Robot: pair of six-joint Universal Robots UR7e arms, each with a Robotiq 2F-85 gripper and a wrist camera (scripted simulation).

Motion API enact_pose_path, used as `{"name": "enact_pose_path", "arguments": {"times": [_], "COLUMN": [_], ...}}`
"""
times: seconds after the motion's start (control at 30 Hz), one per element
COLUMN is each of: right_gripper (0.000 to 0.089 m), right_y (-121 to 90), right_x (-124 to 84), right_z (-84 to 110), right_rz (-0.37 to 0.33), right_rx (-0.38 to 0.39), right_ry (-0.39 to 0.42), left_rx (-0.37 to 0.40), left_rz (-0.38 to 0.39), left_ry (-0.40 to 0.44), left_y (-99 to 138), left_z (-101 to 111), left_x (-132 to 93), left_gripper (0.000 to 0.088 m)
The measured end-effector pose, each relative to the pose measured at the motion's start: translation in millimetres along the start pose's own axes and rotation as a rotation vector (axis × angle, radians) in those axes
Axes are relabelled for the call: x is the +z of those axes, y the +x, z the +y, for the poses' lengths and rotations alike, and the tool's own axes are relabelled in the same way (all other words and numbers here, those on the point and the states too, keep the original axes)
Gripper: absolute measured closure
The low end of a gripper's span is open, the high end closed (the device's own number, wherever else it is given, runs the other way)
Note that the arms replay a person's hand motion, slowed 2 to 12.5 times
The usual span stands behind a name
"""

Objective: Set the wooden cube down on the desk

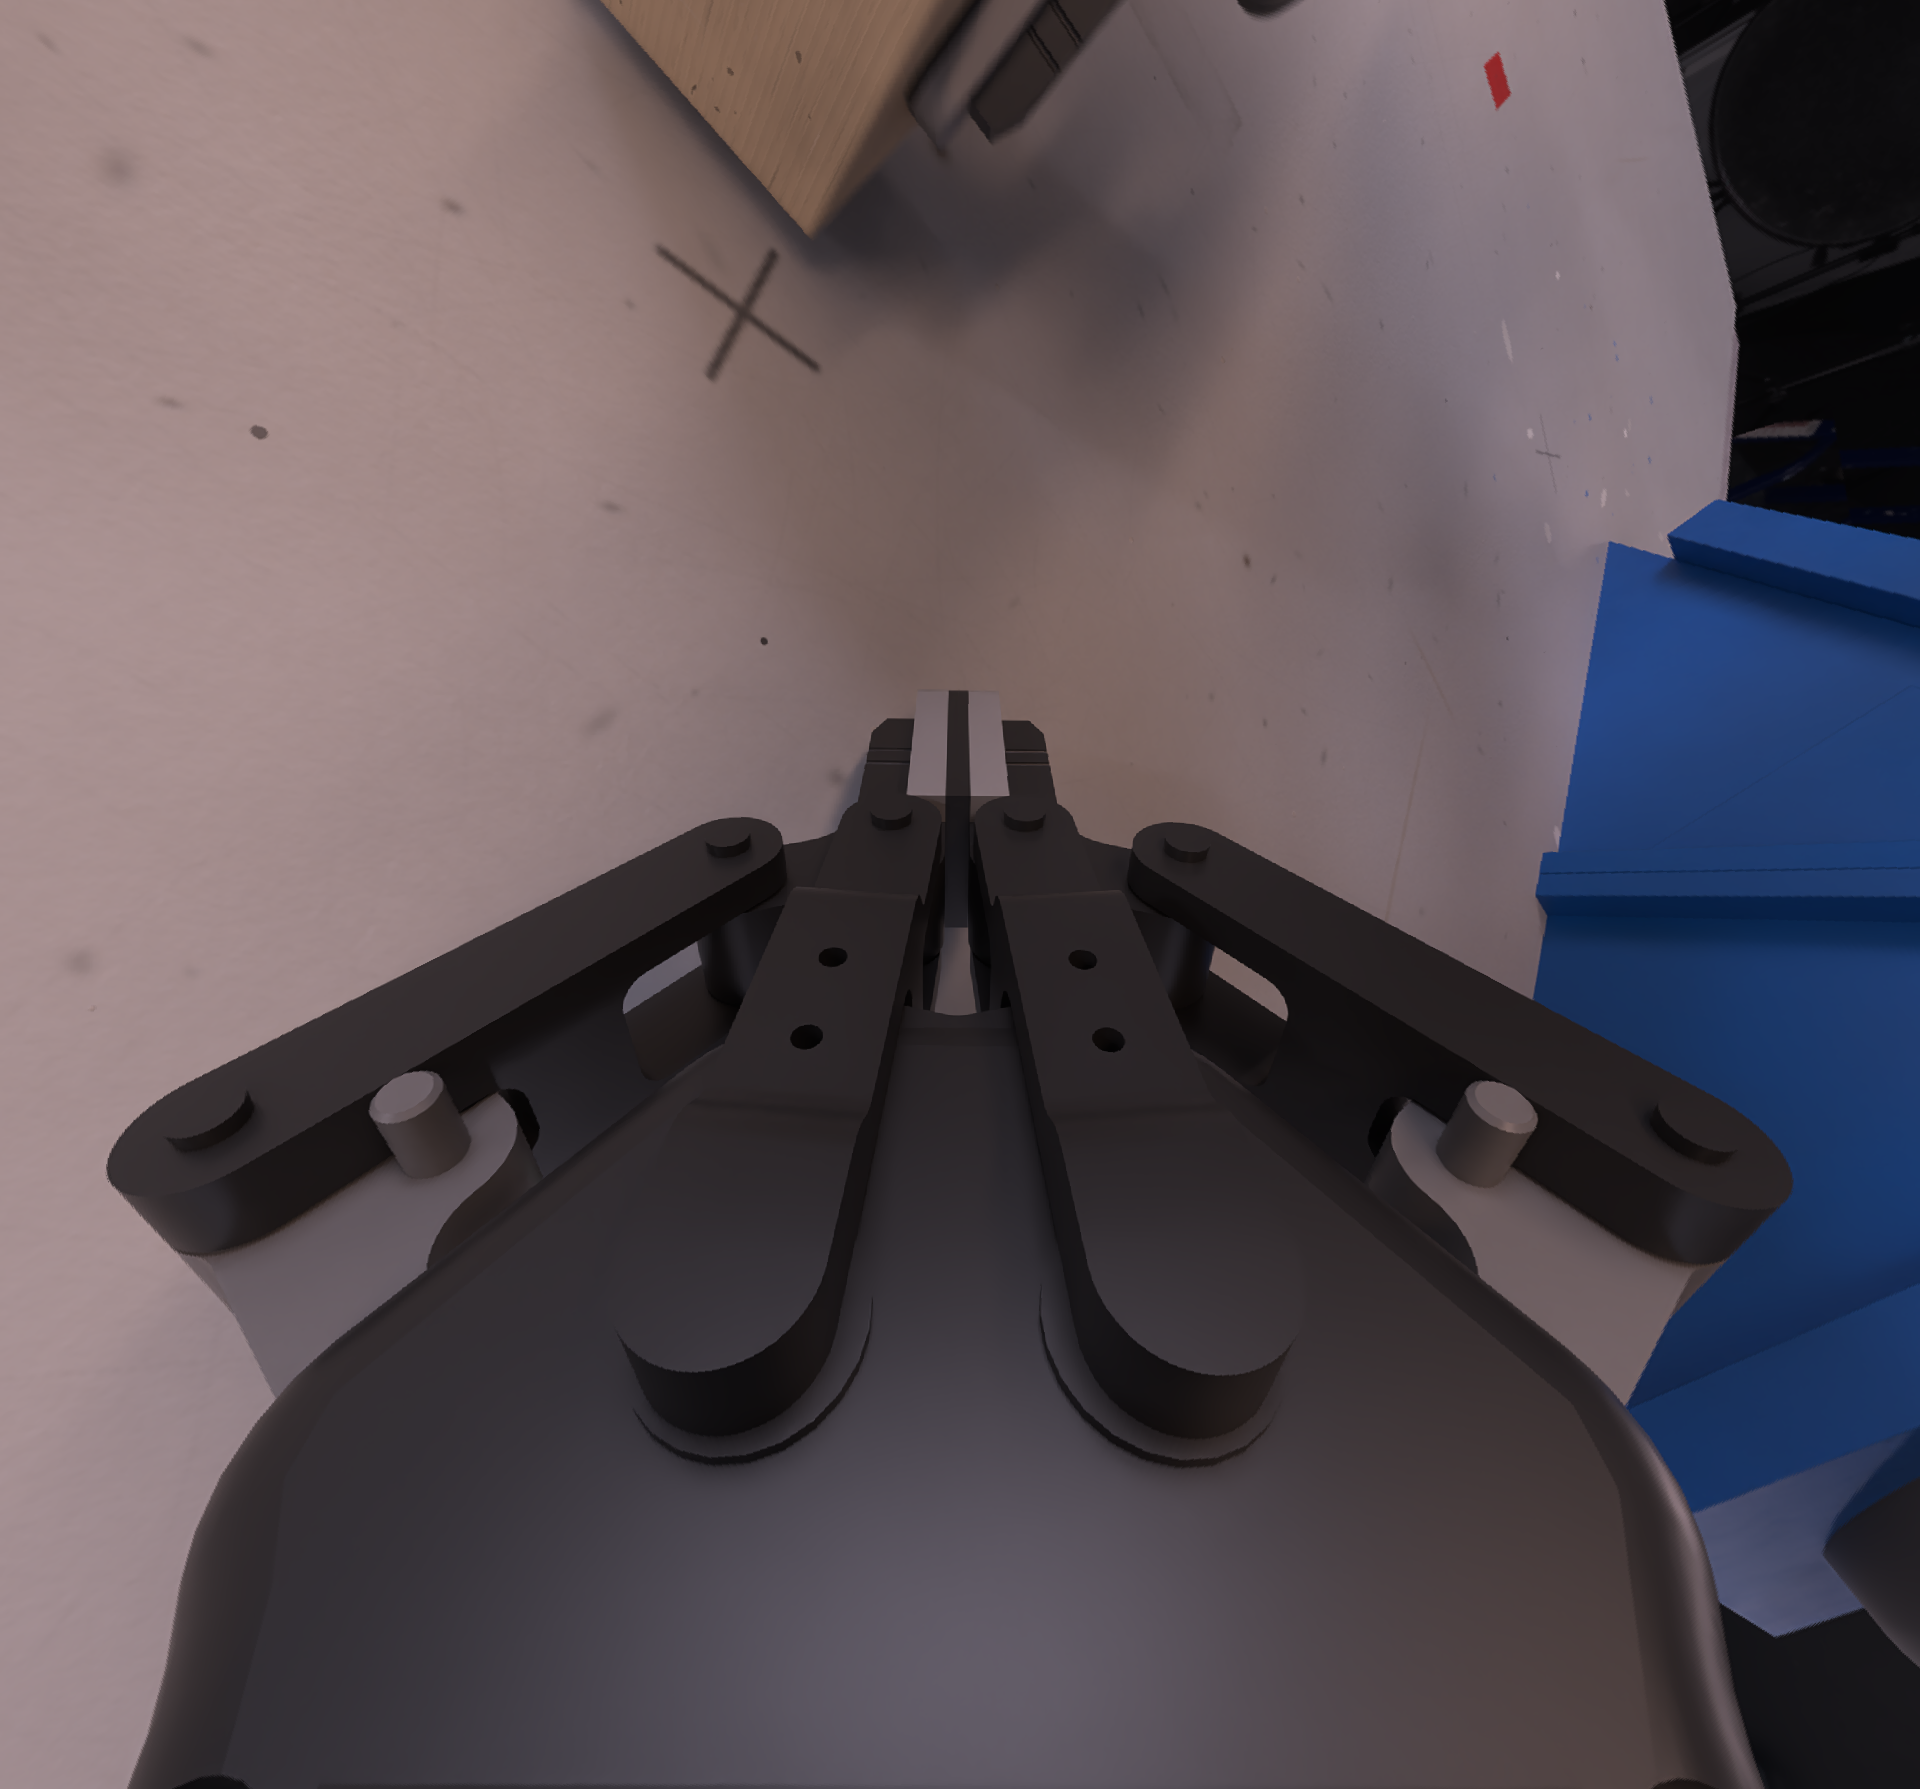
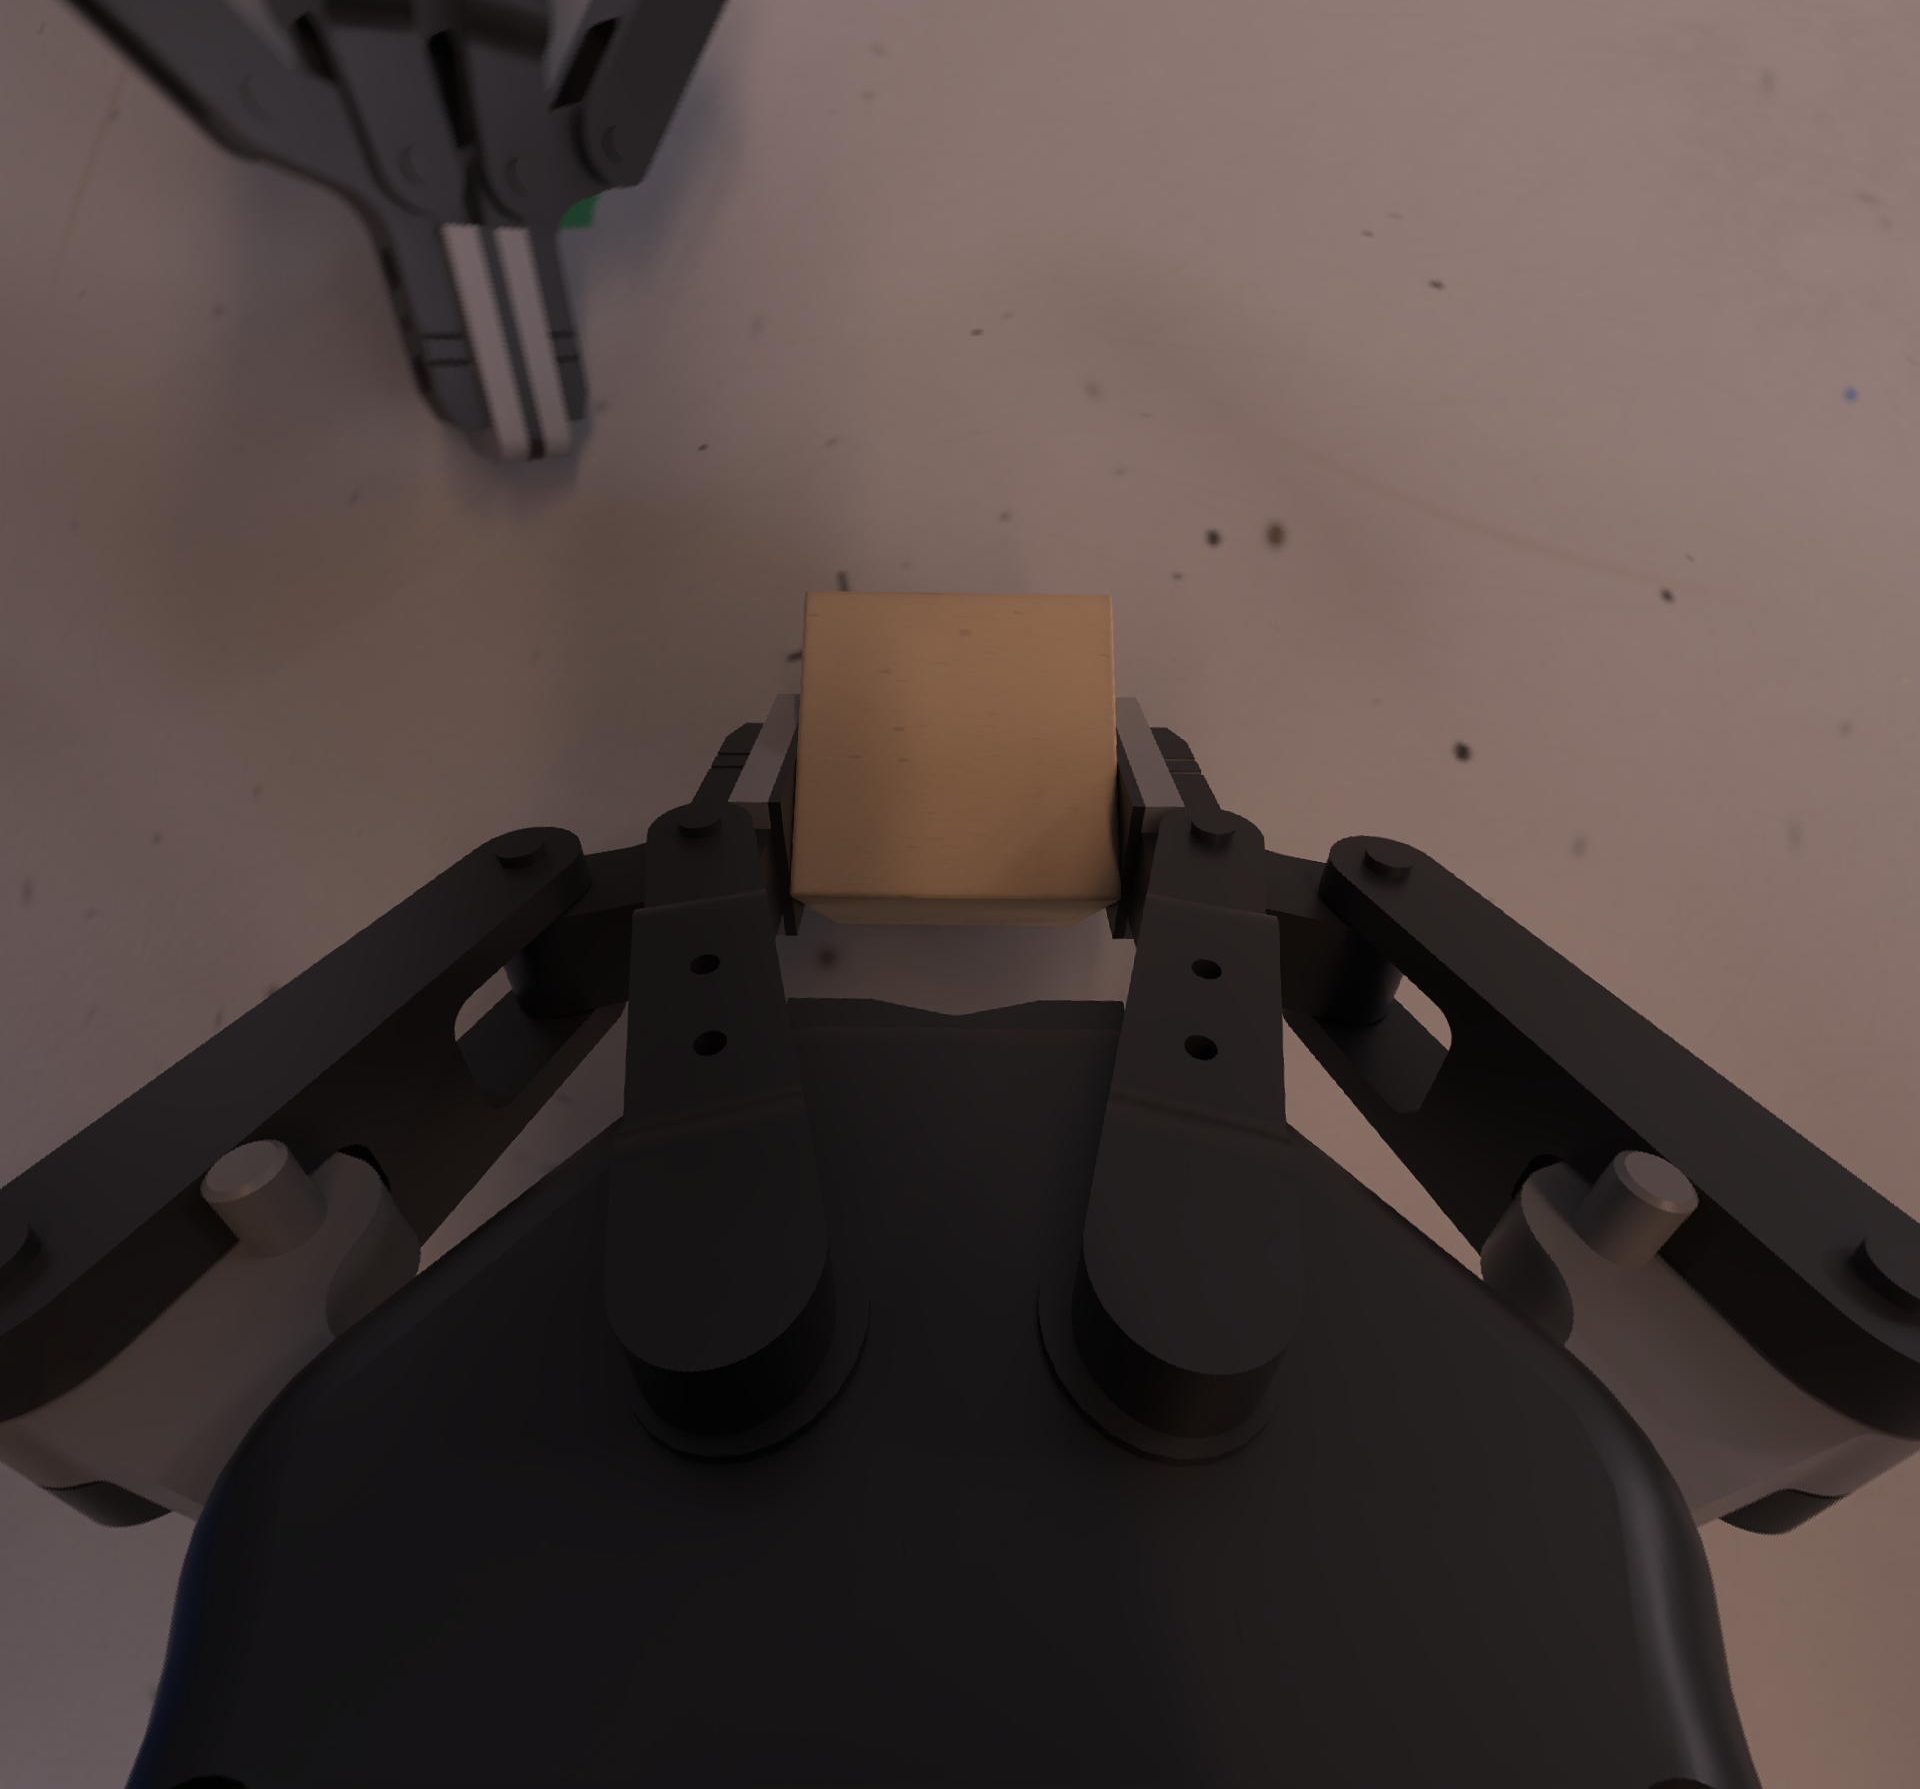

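Note:
The wooden cube (image 2: 951, 757) is light tan and sits clamped between the two pads of my right gripper (image 2: 954, 752), held over the pale desk (image 2: 1455, 285). In the left wrist view the same cube (image 1: 769, 25) shows at the top, with one right finger (image 1: 1029, 66) pressed on its side, and its shadow falls on the desk below. My left gripper (image 1: 957, 742) is shut and empty, pads together, apart from the cube. It also shows in the right wrist view (image 2: 514, 357) at the upper left.
A black cross mark (image 1: 740, 314) is drawn on the desk just below the cube. A blue box-like object (image 1: 1745, 908) stands at the desk's right edge. A small red marker (image 1: 1496, 80) lies near the far right edge. A green bit (image 2: 582, 212) peeks behind the left gripper.

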State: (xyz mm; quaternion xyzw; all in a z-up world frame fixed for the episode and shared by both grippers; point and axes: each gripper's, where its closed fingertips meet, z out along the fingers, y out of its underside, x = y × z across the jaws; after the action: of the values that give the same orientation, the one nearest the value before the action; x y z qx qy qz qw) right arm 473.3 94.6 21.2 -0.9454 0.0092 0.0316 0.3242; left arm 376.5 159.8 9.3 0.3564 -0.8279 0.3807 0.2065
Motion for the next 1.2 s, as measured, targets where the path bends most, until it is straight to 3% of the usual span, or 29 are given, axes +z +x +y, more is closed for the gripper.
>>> {"name": "enact_pose_path", "arguments": {"times": [0.2, 0.33, 0.43, 0.63, 0.77, 0.87, 0.93, 1.2], "right_gripper": [0.0448, 0.0448, 0.0448, 0.0448, 0.0448, 0.0448, 0.0448, 0.0448], "right_y": [-39, -42, -33, 7, 19, 19, 12, -41], "right_x": [4, 3, 1, -10, -15, -16, -16, -13], "right_z": [-0.2, 0.1, 1.3, 9.7, 14.0, 14.8, 15.0, 17.4], "right_rz": [-0.068, -0.060, -0.037, 0.047, 0.044, 0.029, 0.017, -0.085], "right_rx": [-0.183, -0.220, -0.187, -0.030, 0.056, 0.074, 0.048, -0.183], "right_ry": [-0.066, -0.090, -0.085, -0.028, 0.028, 0.051, 0.043, -0.067], "left_rx": [-0.002, -0.001, 0.000, -0.001, -0.001, 0.000, 0.000, 0.001], "left_rz": [-0.003, -0.001, 0.002, 0.010, 0.009, 0.005, 0.002, -0.005], "left_ry": [0.005, 0.003, -0.001, -0.006, -0.006, -0.004, -0.002, 0.003], "left_y": [0, 0, 0, 0, 0, 0, 0, 0], "left_z": [0, 0, 0, 0, -1, -1, -1, -1], "left_x": [0, 0, 0, 1, 1, 1, 1, 1], "left_gripper": [0.0882, 0.0882, 0.0882, 0.0882, 0.0882, 0.0882, 0.0882, 0.0882]}}
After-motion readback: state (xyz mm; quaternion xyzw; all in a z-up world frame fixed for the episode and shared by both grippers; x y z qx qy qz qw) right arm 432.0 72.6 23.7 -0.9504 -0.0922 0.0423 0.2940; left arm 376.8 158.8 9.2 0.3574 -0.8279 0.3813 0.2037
